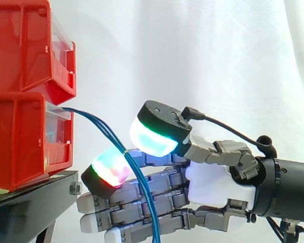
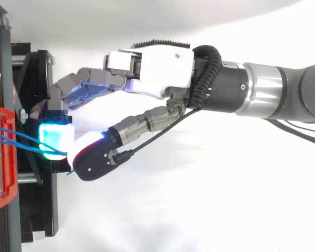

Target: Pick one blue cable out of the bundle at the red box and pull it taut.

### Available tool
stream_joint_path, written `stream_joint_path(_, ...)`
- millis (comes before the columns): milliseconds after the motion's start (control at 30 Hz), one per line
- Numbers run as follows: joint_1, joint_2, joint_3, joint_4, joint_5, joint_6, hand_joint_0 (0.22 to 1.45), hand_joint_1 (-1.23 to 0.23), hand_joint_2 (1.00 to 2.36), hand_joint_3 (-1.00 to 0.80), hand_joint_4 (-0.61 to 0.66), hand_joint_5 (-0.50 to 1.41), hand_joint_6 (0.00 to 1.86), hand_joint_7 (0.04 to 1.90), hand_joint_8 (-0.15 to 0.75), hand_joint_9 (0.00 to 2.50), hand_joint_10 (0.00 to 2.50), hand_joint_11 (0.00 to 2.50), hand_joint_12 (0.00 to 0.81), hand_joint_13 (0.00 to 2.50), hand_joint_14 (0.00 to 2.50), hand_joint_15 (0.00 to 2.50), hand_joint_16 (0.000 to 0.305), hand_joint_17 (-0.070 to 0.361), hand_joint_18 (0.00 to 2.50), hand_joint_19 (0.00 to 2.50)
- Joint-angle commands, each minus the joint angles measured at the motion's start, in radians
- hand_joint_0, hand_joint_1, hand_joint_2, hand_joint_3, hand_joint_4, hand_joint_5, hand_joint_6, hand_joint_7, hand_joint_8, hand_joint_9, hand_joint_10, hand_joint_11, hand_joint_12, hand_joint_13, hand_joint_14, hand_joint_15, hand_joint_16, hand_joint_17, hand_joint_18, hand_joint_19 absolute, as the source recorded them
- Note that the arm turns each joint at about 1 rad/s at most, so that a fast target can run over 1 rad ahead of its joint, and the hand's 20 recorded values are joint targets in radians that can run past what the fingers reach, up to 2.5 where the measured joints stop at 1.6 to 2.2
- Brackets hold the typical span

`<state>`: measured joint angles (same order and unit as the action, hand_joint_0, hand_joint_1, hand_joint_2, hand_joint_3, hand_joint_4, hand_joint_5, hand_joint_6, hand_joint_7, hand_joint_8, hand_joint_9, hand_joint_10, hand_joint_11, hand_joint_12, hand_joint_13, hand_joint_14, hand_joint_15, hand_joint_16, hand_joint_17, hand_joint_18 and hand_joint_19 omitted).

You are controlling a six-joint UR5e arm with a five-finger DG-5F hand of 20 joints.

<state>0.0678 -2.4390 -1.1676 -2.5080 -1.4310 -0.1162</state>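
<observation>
**Side view.** The hand (image 1: 213, 185) enters from the right of the frame, level with the lower red bin (image 1: 20, 142) on the black stand (image 1: 35, 200). Its fingers (image 1: 111, 169), not yet closed, have the blue cables (image 1: 104, 129) between the thumb and one glowing pad at centre frame. The others lie straight beneath. The cables leave the bin front at the left and slope down to the right as far as the pads. From there they hang almost vertically to the bottom edge (a sagging curve, not a straight line). Judged stage: neither the grasp nor the pull to tautness is done yet. Several strands, rather than one, lie between the pads.

**Top view.** The hand (image 2: 152, 68) reaches from right to left. The cables (image 2: 21, 139) run from the bin (image 2: 2, 157) at the left edge rightwards, slightly down-frame, in between the thumb and finger. A short blue end shows just below the thumb.
</observation>
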Motion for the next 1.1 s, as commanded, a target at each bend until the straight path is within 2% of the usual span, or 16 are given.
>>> stream_joint_path(0, 0.0, 0.0, 0.0, 0.0, 0.0, -0.002, 0.5, -0.66, 1.0, -0.49, 0.27, -0.12, 0.61, 1.03, 0.36, 0.49, 0.0, 0.26, 0.399, 0.41, 0.01, 0.22, 0.06, 0.136, 0.44, 0.3)
stream_joint_path(100, 0.001, 0.0, 0.0, 0.0, 0.0, -0.002, 0.5, -0.67, 1.0, -0.5, 0.26, -0.12, 0.62, 1.04, 0.362, 0.49, 0.0, 0.25, 0.4, 0.42, 0.01, 0.21, 0.061, 0.136, 0.44, 0.3)
stream_joint_path(300, 0.001, 0.0, 0.0, 0.0, 0.0, -0.005, 0.57, -0.76, 1.01, -0.39, 0.2, -0.17, 0.83, 0.83, 0.347, 0.49, 0.0, 0.28, 0.383, 0.43, 0.01, 0.21, 0.057, 0.128, 0.46, 0.28)
stream_joint_path(467, 0.001, 0.0, 0.0, 0.0, 0.003, -0.008, 0.58, -0.73, 1.02, -0.22, 0.18, -0.17, 0.89, 0.85, 0.348, 0.5, 0.0, 0.29, 0.382, 0.44, 0.01, 0.21, 0.056, 0.126, 0.47, 0.29)
stream_joint_path(667, 0.001, 0.0, 0.0, 0.0, 0.0, -0.006, 0.57, -0.71, 1.02, -0.14, 0.17, -0.17, 0.91, 0.86, 0.363, 0.51, 0.0, 0.3, 0.394, 0.45, 0.01, 0.22, 0.058, 0.131, 0.49, 0.28)
stream_joint_path(967, 0.001, 0.0, 0.0, 0.0, -0.002, -0.005, 0.59, -0.73, 1.02, -0.11, 0.15, -0.17, 0.92, 0.85, 0.372, 0.52, 0.0, 0.31, 0.405, 0.46, 0.01, 0.2, 0.061, 0.136, 0.52, 0.27)
stream_joint_path(1000, 0.0, 0.0, 0.002, 0.0, -0.003, -0.005, 0.59, -0.73, 1.01, -0.13, 0.16, -0.17, 0.92, 0.83, 0.37, 0.52, 0.0, 0.31, 0.403, 0.46, 0.01, 0.21, 0.06, 0.136, 0.52, 0.26)
stream_joint_path(1067, 0.0, 0.0, 0.002, 0.0, -0.005, -0.005, 0.56, -0.71, 1.01, -0.28, 0.2, -0.17, 0.89, 0.81, 0.35, 0.52, 0.01, 0.3, 0.384, 0.45, 0.01, 0.22, 0.057, 0.127, 0.49, 0.29)
